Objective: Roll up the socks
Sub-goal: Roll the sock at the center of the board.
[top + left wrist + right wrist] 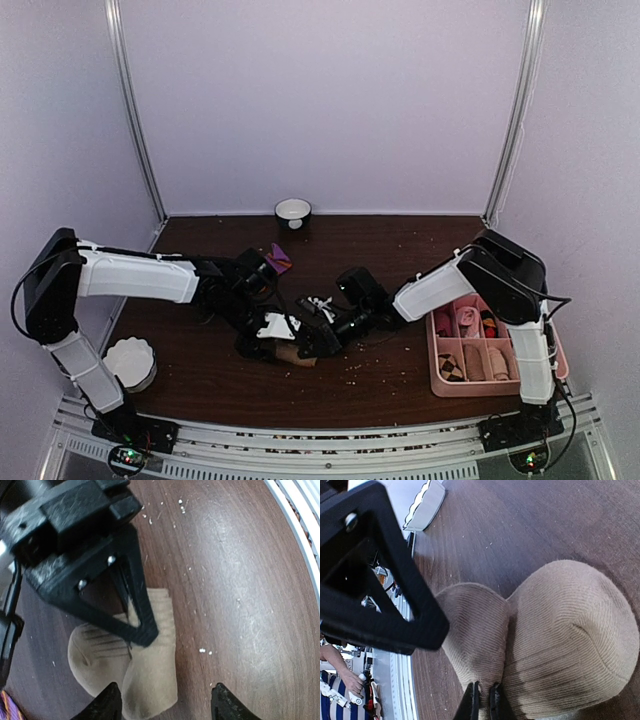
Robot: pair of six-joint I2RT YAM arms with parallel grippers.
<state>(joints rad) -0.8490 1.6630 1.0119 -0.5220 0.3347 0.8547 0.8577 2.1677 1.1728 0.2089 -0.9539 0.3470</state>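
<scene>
Tan ribbed fabric sock lies bunched on the dark wooden table near its front middle. The right tool is clenched on its fabric, and the left tool hangs released, fingers spread above it. Farther back lies a purple-striped fabric sock, then a white bowl.

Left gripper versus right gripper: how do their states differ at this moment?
The left gripper has its fingers spread wide, while the right gripper has its fingers nearly closed. The right gripper pinches a fold of the tan sock; the left gripper grips nothing, the sock's end merely lying between its fingers. Shared: both are black and work low over the same sock on the brown table.
</scene>
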